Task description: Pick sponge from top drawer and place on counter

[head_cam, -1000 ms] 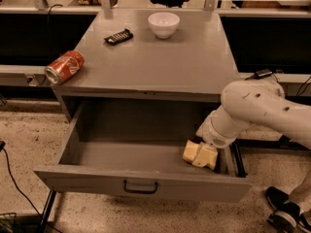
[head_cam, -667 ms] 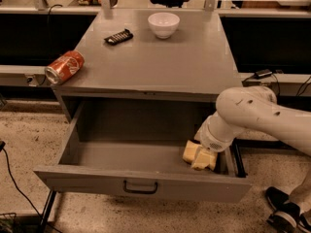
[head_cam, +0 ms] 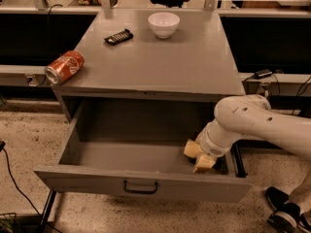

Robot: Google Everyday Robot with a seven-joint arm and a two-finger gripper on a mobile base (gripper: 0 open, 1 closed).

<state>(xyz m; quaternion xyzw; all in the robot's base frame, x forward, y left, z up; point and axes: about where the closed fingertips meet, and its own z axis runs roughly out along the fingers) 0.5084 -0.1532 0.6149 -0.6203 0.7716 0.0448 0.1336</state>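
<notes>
A wide, shallow grey metal top drawer point(head_cam: 97, 181) stands pulled fully open beneath a flat grey matte metal desk point(head_cam: 194, 67). My thick white arm point(head_cam: 248, 120) reaches in from the right. My jaws are down in the drawer's front right corner, close to the floor of the drawer. Two pale yellow blocks point(head_cam: 194, 148) show at the arm's tip. I cannot tell which of them, if either, is the pale yellow foam sponge, nor whether my part-open jaws are holding it. If the sponge is here, it lies in that corner, under or between the jaws. The rest of the drawer floor shows nothing.

I judge the step in hand to be the grasp inside the drawer. The next move calls for a firm hold, a straight lift clear of the drawer's front panel, then a carry up and back onto the desk.

On the desk sit a red drinks can lying on its side point(head_cam: 64, 67), a small dark flat bar point(head_cam: 119, 36) and a white bowl point(head_cam: 164, 23).

Compared with a second ago, my arm's rounded joint has swung slightly left and lower. The jaws stay in the same corner.
</notes>
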